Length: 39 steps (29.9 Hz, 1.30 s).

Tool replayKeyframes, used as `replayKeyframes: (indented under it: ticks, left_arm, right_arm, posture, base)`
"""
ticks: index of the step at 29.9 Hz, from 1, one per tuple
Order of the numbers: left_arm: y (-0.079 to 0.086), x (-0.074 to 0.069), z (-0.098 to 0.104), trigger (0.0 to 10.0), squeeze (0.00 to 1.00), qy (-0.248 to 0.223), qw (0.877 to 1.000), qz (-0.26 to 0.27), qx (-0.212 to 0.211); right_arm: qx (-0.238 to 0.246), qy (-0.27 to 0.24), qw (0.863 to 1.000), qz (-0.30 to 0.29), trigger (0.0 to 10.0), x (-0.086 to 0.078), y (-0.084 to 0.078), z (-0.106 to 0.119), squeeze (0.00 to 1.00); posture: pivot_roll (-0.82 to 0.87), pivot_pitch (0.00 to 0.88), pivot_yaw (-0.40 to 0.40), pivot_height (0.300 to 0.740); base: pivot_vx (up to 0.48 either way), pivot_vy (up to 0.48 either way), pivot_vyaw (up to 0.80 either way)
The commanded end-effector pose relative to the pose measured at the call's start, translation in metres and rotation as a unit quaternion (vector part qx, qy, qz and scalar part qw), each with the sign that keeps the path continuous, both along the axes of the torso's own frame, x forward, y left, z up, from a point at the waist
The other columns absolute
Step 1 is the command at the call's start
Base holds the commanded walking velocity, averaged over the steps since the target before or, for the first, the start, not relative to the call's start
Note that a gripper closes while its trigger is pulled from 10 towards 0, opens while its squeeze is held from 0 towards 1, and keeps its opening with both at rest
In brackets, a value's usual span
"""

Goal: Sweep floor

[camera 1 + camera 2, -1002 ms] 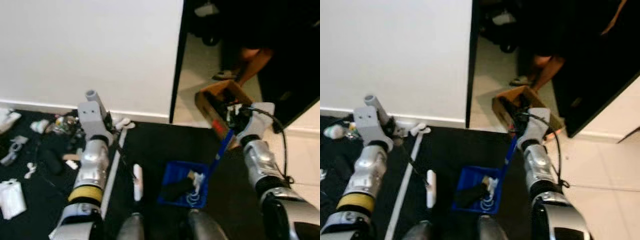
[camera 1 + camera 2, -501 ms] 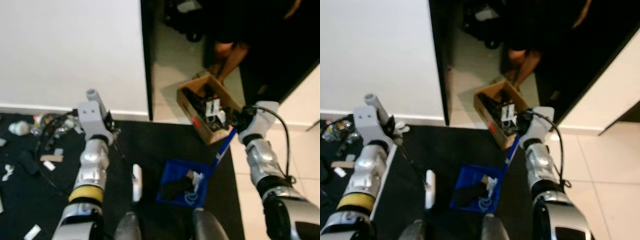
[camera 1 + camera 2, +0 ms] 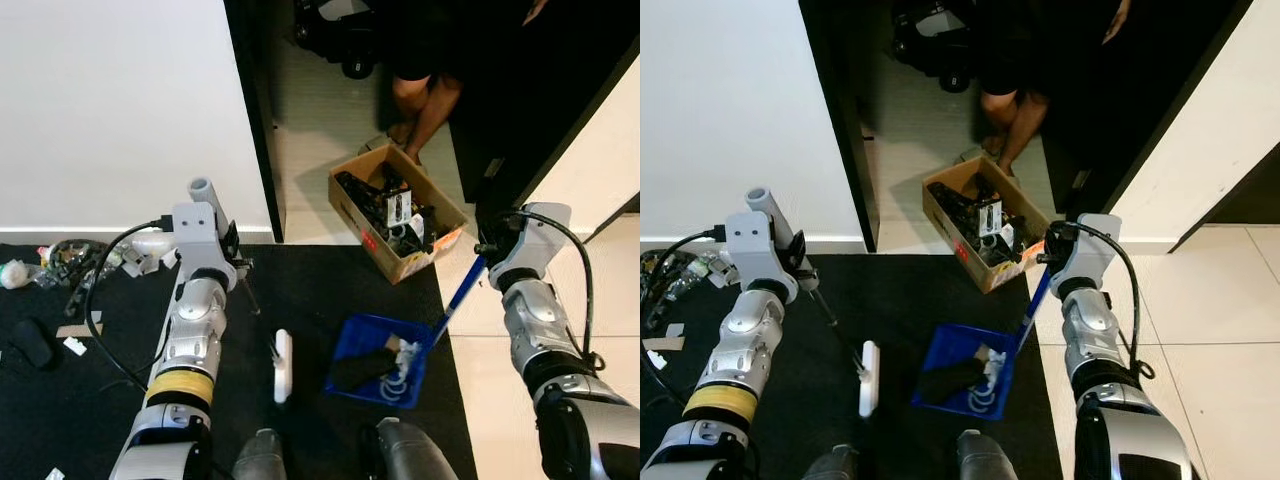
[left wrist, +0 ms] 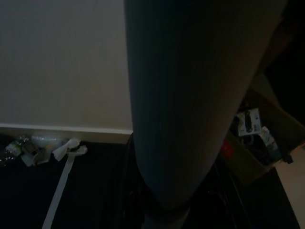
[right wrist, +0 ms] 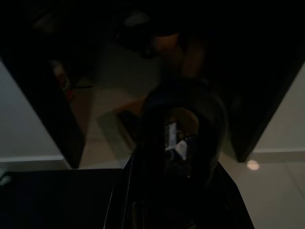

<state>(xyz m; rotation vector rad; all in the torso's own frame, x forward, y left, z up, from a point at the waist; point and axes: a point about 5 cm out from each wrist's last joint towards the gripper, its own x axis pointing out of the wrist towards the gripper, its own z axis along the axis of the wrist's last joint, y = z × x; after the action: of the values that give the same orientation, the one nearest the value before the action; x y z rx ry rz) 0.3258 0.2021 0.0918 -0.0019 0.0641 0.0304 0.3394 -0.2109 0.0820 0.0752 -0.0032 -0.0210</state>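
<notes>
A broom with a thick grey grip and a thin dark stick ends in a small white brush head resting on the black mat. My left gripper is shut on its handle, which looms large and grey in the left wrist view as the broom grip. A blue dustpan holding dark and white debris sits just ahead of my feet. Its blue handle rises to my right gripper, shut on it. The dark right wrist view shows the handle's end.
An open cardboard box full of odds and ends stands on the tiles in a dark doorway, with a person's legs just behind it. Litter and a cable lie along the white wall at left. Pale tiles lie right.
The camera has swung to the right: the litter slid toward the left edge, and the box and doorway came to the middle. Both grippers keep their hold.
</notes>
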Motion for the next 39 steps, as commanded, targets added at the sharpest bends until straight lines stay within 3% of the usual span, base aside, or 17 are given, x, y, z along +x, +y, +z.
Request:
replayKeyframes:
  ticks: [1, 13, 19, 25, 32, 35, 37, 39]
  left_arm:
    - [0.005, -0.002, -0.003, 10.0, 0.00, 0.005, 1.000, 0.002, 0.006]
    - [0.004, -0.002, -0.008, 10.0, 0.00, 0.023, 0.999, 0.008, 0.034]
    - [0.004, -0.002, -0.010, 10.0, 0.00, 0.027, 0.999, 0.015, 0.013]
    - [-0.004, 0.000, -0.006, 10.0, 0.00, 0.015, 1.000, -0.014, -0.009]
    - [-0.007, 0.000, -0.004, 10.0, 0.00, 0.006, 1.000, -0.026, -0.010]
    - [-0.007, 0.000, -0.004, 10.0, 0.00, 0.005, 1.000, -0.028, -0.011]
    - [-0.009, 0.000, -0.002, 10.0, 0.00, 0.000, 0.999, -0.037, -0.009]
    - [-0.009, 0.000, -0.001, 10.0, 0.00, 0.000, 0.999, -0.038, -0.008]
  right_arm:
    - [0.003, -0.020, 1.000, -0.014, 10.0, 0.002, -0.006, 0.008, 0.00]
    - [0.002, -0.017, 1.000, -0.018, 10.0, 0.001, -0.009, 0.007, 0.00]
    - [0.017, -0.032, 0.999, -0.035, 10.0, 0.003, -0.016, 0.014, 0.00]
    - [0.052, -0.098, 0.990, -0.086, 10.0, 0.011, -0.038, 0.047, 0.00]
    - [0.060, -0.158, 0.980, -0.108, 10.0, 0.018, -0.054, 0.081, 0.00]
    - [0.063, -0.167, 0.978, -0.110, 10.0, 0.019, -0.056, 0.086, 0.00]
    - [0.061, -0.195, 0.973, -0.106, 10.0, 0.024, -0.059, 0.106, 0.00]
    - [0.059, -0.199, 0.973, -0.105, 10.0, 0.025, -0.059, 0.109, 0.00]
  posture:
    - [0.00, 0.073, -0.012, 0.740]
    - [-0.01, 0.065, -0.011, 0.740]
    - [-0.02, 0.064, -0.011, 0.740]
    - [-0.02, 0.067, -0.011, 0.740]
    - [-0.02, 0.068, -0.011, 0.740]
    - [-0.02, 0.069, -0.011, 0.740]
    - [-0.03, 0.071, -0.012, 0.740]
    - [-0.03, 0.071, -0.012, 0.740]
  base:
    - [0.000, 0.000, 0.00]
    - [0.000, -0.142, 0.00]
    - [0.000, 0.000, 0.00]
    - [0.000, 0.000, 0.00]
    - [0.000, 0.000, 0.00]
    - [0.000, 0.000, 0.00]
    - [0.120, 0.000, 0.00]
    - [0.251, 0.000, 0.00]
